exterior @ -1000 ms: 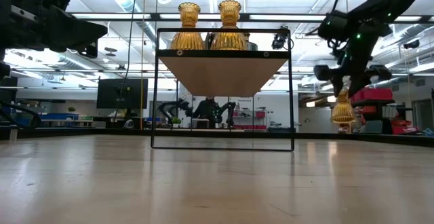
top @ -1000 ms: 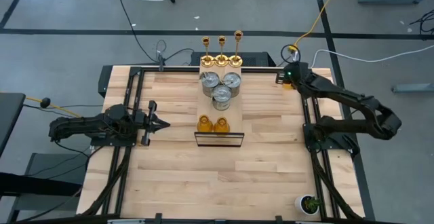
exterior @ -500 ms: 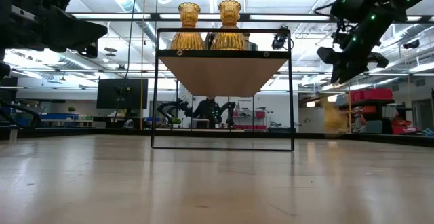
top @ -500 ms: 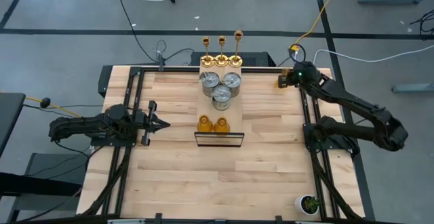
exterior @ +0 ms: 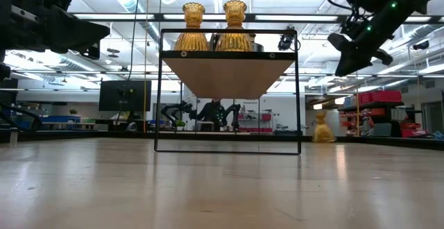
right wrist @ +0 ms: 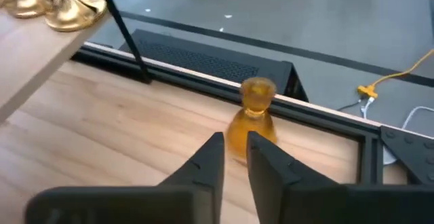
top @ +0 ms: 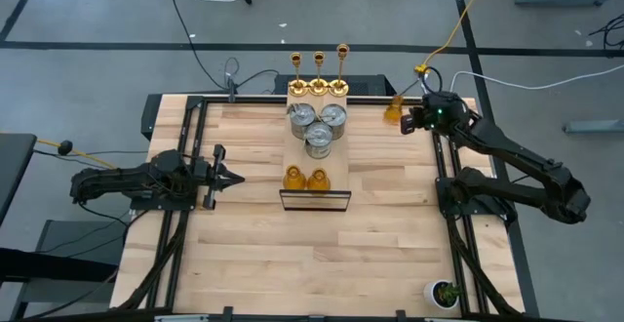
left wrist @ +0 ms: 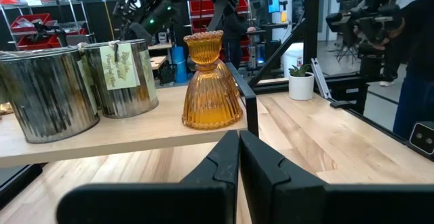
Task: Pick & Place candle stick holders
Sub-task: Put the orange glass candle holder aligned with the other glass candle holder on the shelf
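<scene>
Jaws of the right gripper [right wrist: 234, 157] stand narrowly parted with nothing between them, hanging above the far right part of the surface [top: 253, 254], and the loose amber holder [top: 394, 111] lies straight ahead of their tips, just beyond them toward the far edge rail. It stands on its base with its long axis upright (in the right wrist view the neck and rim rise above the fingertips, the belly partly hidden behind them), so a grasp would need the jaws lowered and spread either side of the neck or belly. Between the arms, the raised shelf [top: 336, 135] carries the rest: three gold candlesticks [top: 319, 75] at the far end, three silver cans [top: 317, 127] in the middle, two amber holders [top: 305, 179] at the near end. By my reading, the right arm is far nearer the loose piece; the left gripper [top: 229, 178] waits well apart on the left side, jaws pressed together and empty, pointing toward the shelf's near end.
</scene>
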{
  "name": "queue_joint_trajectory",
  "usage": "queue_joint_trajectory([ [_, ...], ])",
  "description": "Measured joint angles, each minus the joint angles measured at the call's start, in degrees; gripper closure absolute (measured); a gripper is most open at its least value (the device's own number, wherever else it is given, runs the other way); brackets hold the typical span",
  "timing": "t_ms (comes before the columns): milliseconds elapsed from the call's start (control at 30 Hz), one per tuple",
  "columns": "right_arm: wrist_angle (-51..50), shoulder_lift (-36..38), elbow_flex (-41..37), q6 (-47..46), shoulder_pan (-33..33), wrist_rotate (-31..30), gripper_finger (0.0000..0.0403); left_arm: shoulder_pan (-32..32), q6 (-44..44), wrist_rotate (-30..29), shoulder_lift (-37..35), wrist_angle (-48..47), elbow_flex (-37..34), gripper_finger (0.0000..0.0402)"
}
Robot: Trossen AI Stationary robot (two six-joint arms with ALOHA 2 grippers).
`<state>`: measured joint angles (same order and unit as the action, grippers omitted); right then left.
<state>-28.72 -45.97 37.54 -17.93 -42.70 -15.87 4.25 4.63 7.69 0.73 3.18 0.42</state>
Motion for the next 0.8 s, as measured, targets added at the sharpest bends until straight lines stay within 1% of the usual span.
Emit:
queue_joint_trajectory([
  [200,0.1,0.7,-0.5,-1.5,1.7,-2.2,0.0282,0.0,0.0,-0.1,0.0,0.0,0.0,0.0383],
  [500,-0.1,0.1,-0.9,-1.1,1.7,-0.7,0.0191,0.0,0.0,-0.1,0.0,0.0,0.0,0.0383],
  [800,0.4,-1.3,-1.0,1.5,1.8,0.3,0.0126,0.0,0.0,-0.1,0.0,0.0,0.0,0.0383],
])
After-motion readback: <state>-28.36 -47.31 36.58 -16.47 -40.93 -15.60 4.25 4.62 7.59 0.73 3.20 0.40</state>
